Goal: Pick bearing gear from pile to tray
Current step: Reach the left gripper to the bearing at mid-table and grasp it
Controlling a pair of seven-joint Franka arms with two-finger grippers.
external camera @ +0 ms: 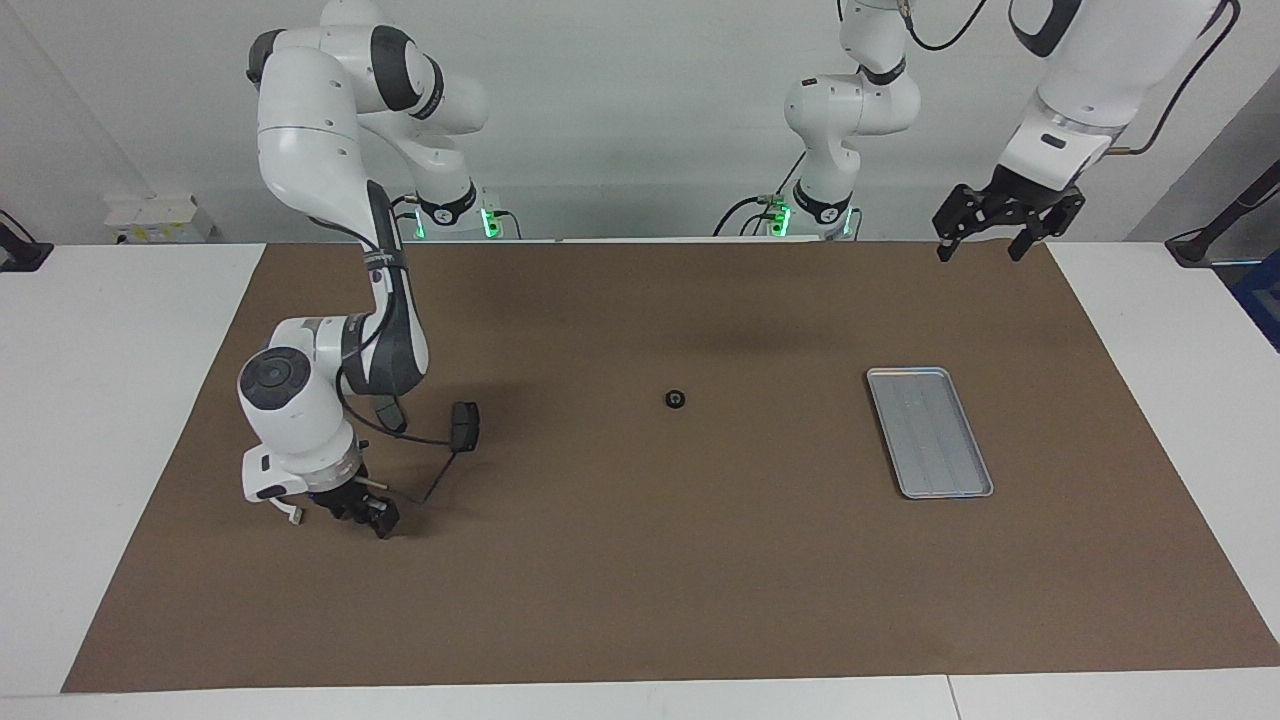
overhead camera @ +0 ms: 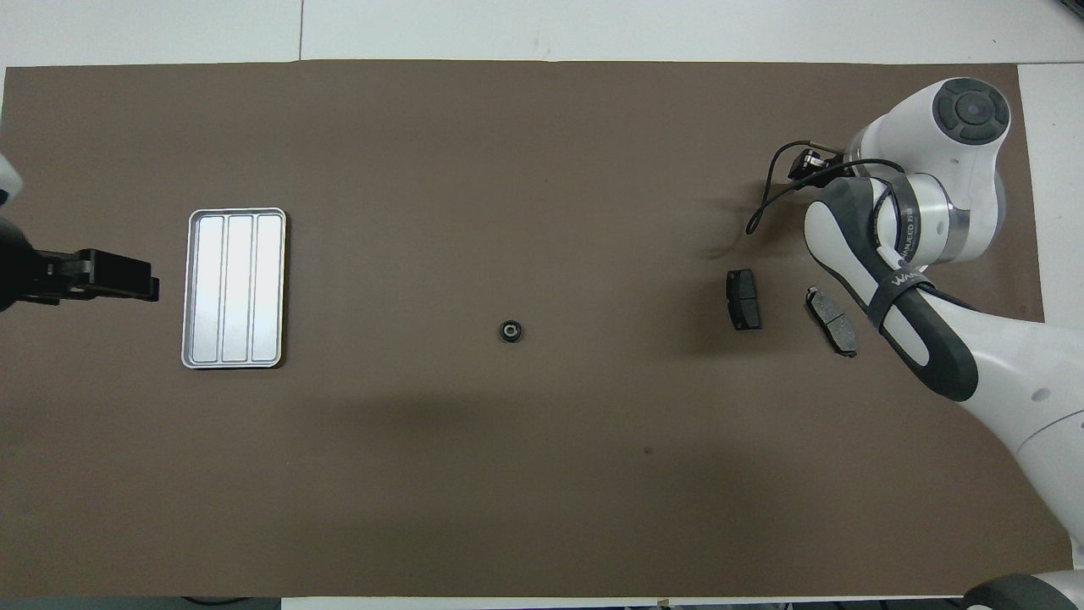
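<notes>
The right arm reaches out and bends sharply down, its wrist low and its right gripper (external camera: 375,518) pointing down close to the table surface, fingers partly apart. The left arm is on the move, raised, its left gripper (external camera: 1004,232) hanging high in the air with both fingers spread wide and nothing between them.

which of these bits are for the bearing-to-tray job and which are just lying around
For the job:
small black round part, mid-table
tray
left gripper, moving, raised, open

Lying about:
brake pad
second brake pad
right gripper, low over the mat at the right arm's end
</notes>
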